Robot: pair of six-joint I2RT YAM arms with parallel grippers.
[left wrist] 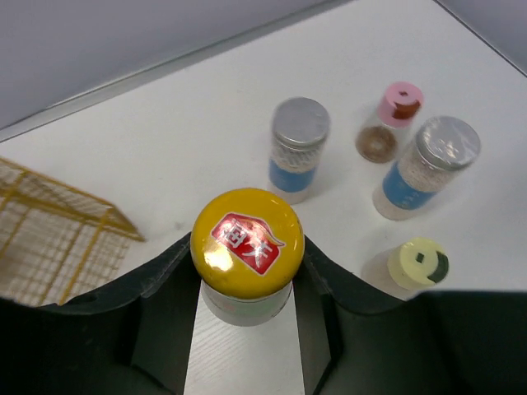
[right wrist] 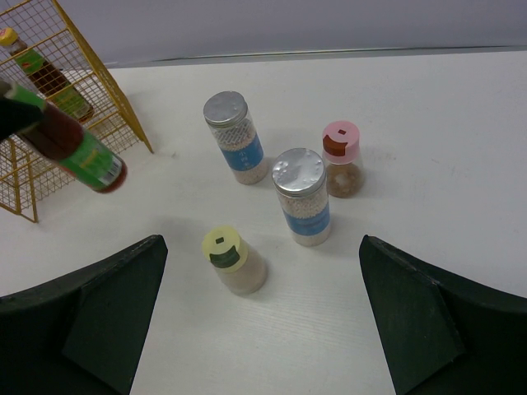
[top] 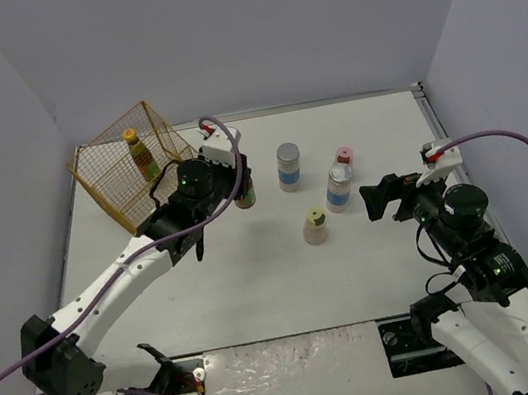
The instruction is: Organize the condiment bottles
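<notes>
We're seeing the left fingers [left wrist: 160, 288] clamping a dark yellow-capped bottle [left wrist: 247, 243] just under its cap, one finger each side, so it's hanging by the neck. In the right wrist view it's tilting and looks clear of the bench [top: 289, 285], near the gold wire basket [top: 110, 183]. We're reading this as a carry toward the basket, since the matching dark bottle [top: 141, 155] is sitting inside it already: like goes with like.

The right fingers [right wrist: 99, 317] are spread wide, gripping nothing, hovering near the cluster. We're guessing they're holding off so the arms aren't crossing.

Four bottles are standing upright on the bench:
- far silver-lidded bottle [top: 288, 166]
- near silver-lidded bottle [top: 340, 188]
- pink-capped bottle [top: 343, 157], just beside the near silver-lidded one
- pale-yellow-capped bottle [top: 315, 226], closest to the arms' bases

We're judging the task as early, with four left to sort.
</notes>
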